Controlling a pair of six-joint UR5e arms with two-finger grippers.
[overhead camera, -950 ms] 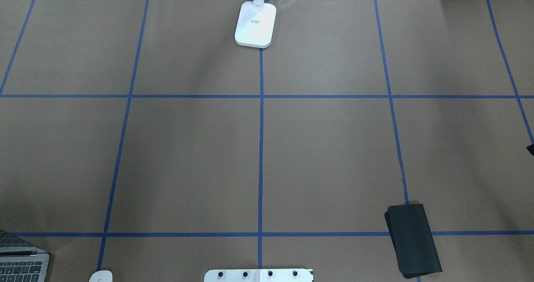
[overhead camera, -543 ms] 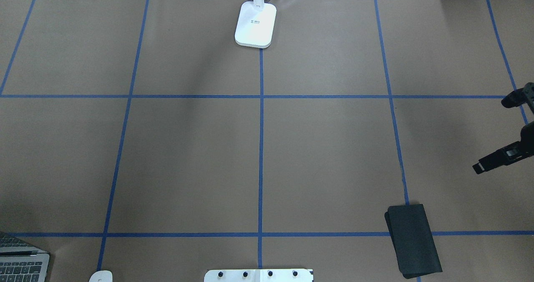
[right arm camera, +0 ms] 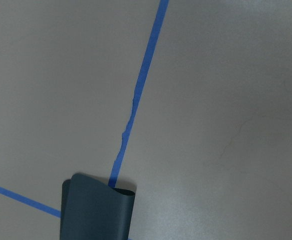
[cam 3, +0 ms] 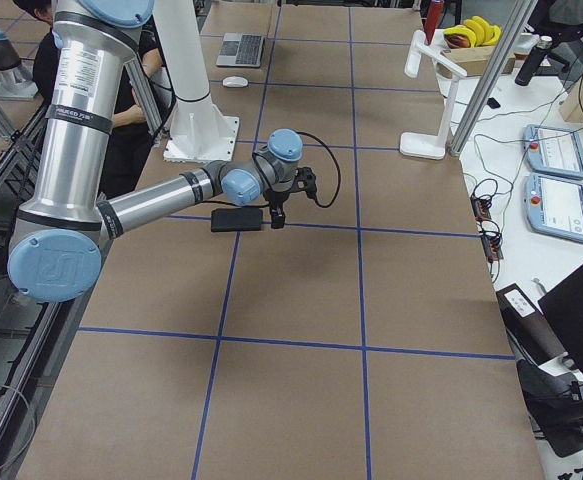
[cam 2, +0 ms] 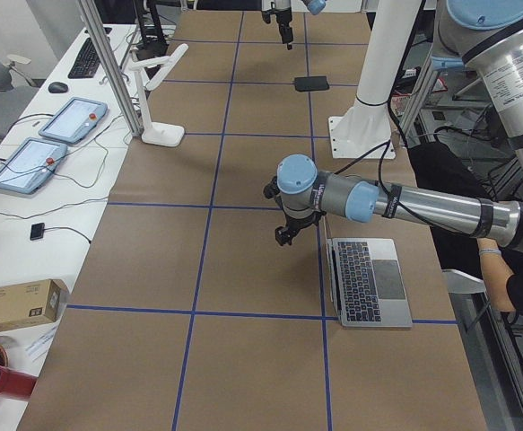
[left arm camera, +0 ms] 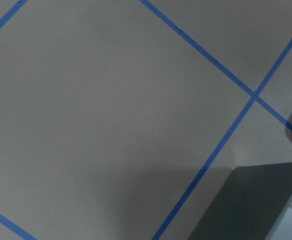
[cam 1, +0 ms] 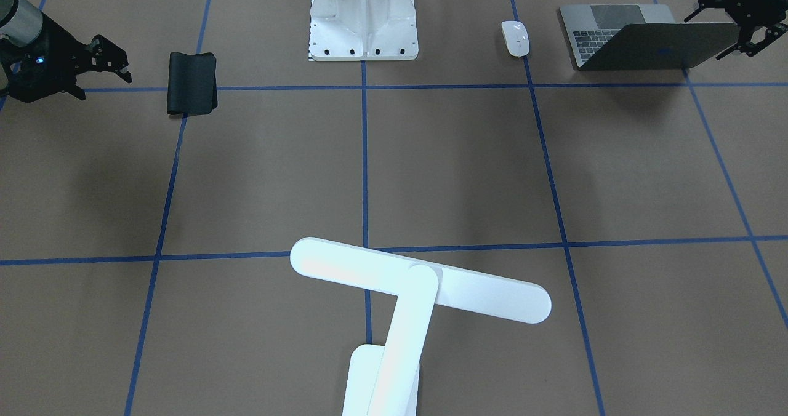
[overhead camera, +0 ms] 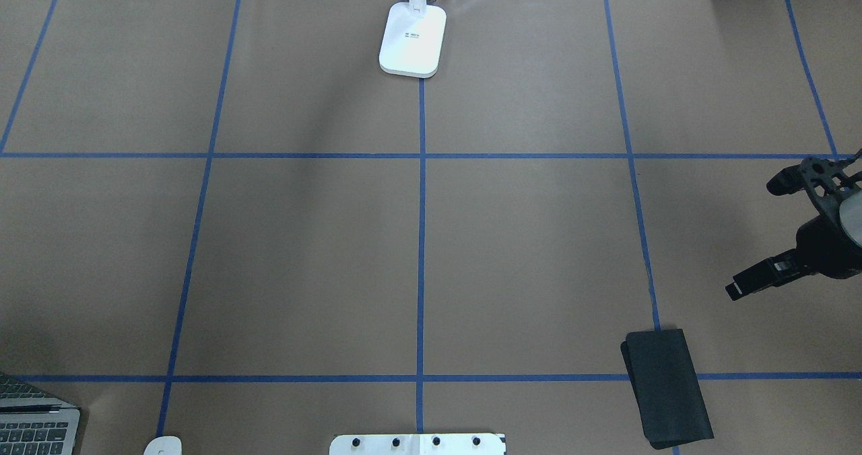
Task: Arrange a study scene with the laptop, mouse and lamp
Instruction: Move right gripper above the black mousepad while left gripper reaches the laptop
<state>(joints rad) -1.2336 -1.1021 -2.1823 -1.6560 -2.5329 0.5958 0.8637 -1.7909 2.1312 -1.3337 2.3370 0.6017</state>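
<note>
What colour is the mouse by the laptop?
White. The mouse shows best in the front-facing view.

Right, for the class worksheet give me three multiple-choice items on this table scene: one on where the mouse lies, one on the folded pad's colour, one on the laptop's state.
1. Where does the mouse lie?
A. between the laptop and the white pedestal
B. on the laptop's keys
C. on top of the white pedestal

2. What colour is the folded pad?
A. white
B. red
C. black

3. What state is the laptop in?
A. shut flat
B. open, with its lid raised
C. open and turned upside down

Answers:
1 A: in the front-facing view the mouse sits on the paper between the two, touching neither.
2 C: the pad is plainly black against the brown paper.
3 B: the keys and trackpad show behind the raised lid.
</note>
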